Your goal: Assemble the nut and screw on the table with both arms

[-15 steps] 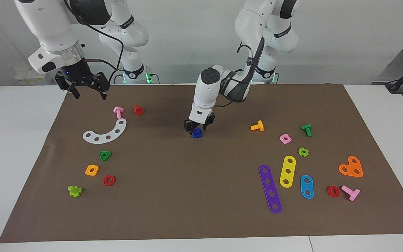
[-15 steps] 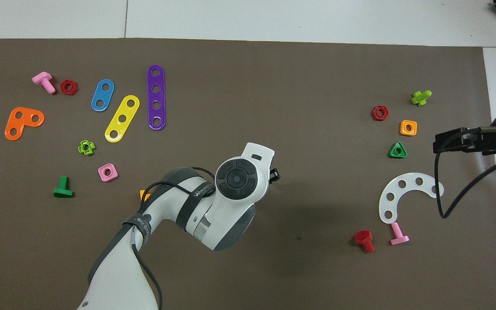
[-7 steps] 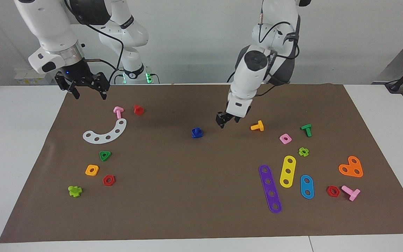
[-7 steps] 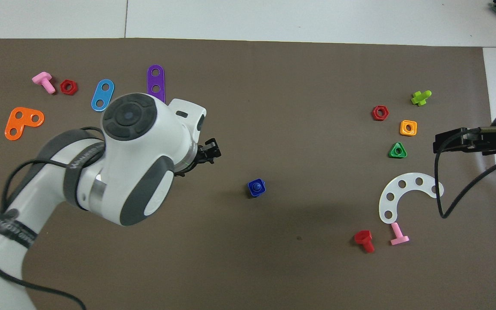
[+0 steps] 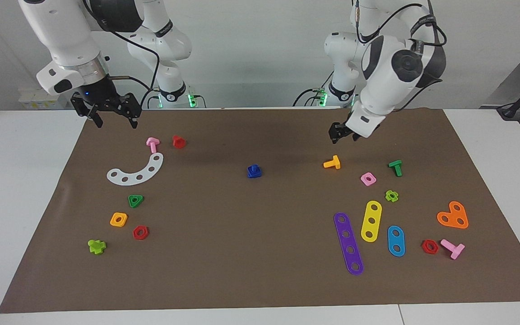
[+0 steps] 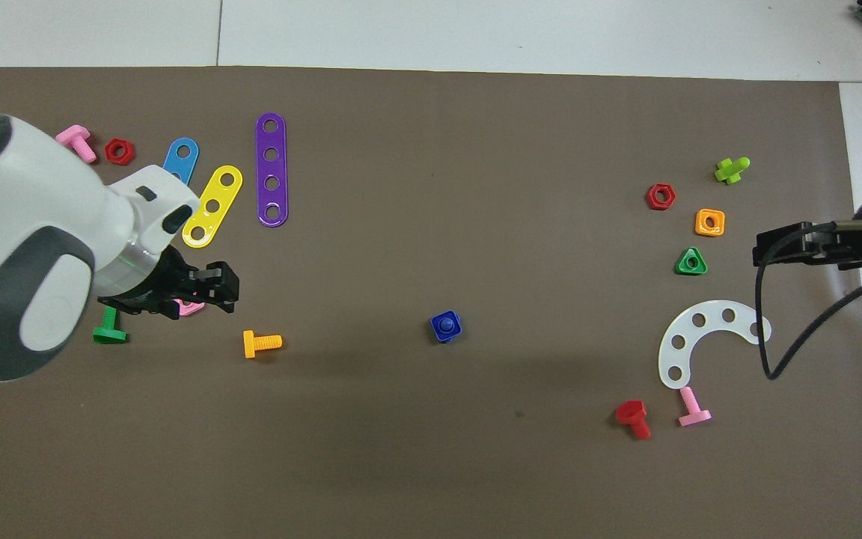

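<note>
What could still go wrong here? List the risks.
1. The blue nut with the screw in it stands alone mid-mat; if only loosely seated, a knock could separate them.
2. The left gripper hangs near the orange bolt; dipping might nudge it.
3. The right gripper waits near the green triangle nut.

Bare brown mat [image 5: 251, 234] surrounds the dark-blue plastic square nut [image 5: 254, 171]; the nearest obstacle, a small orange plastic bolt [image 5: 332, 162], lies well apart.
</note>
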`<state>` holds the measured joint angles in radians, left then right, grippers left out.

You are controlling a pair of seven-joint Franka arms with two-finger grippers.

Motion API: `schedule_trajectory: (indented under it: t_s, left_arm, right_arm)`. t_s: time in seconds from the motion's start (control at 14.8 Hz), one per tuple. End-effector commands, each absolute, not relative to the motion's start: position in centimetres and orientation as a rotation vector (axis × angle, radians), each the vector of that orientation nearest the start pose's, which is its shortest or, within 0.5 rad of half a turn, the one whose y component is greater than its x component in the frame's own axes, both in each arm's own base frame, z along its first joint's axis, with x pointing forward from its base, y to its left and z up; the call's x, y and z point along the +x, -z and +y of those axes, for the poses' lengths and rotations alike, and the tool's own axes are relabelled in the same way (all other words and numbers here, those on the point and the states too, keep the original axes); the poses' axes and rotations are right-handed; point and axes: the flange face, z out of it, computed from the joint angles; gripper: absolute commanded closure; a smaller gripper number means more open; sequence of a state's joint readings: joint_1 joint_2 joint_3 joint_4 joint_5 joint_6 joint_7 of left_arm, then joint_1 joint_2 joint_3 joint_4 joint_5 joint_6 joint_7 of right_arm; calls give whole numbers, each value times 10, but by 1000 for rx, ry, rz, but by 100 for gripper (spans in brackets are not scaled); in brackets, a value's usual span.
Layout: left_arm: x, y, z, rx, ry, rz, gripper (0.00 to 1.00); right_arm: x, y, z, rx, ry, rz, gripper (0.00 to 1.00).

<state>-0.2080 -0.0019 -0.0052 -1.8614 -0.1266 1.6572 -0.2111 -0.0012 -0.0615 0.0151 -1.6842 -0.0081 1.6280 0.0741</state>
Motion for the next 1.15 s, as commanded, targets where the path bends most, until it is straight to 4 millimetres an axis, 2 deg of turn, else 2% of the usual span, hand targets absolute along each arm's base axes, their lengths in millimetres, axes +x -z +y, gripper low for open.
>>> schedule_trajectory:
  t_s: [0.0,0.2,0.34,0.47,0.54,0.61,1.08]
  left_arm:
    - [502,-510,-65,-3176,-320,139,27]
    - [505,-536,-32,-3113,-203,99,26]
    - [519,-569,-16,-3113,-83,48,24]
    - [536,-602,0,-3101,26,10,11]
    - [543,-617,1,-3089,76,12,0]
    - [548,-626,1,-3084,107,14,0]
    - [538,-639,-1,-3086,86,16,0]
  right_arm:
    - [533,-610,6,-3121,9,67,0]
    - [534,-612,6,-3122,21,66,0]
    - [536,-613,5,-3132,24,73,0]
    - [540,-620,6,-3138,41,77,0]
    - [541,-624,6,-3137,55,80,0]
    - [541,-629,5,-3139,70,79,0]
    - [547,-634,6,-3140,41,123,0]
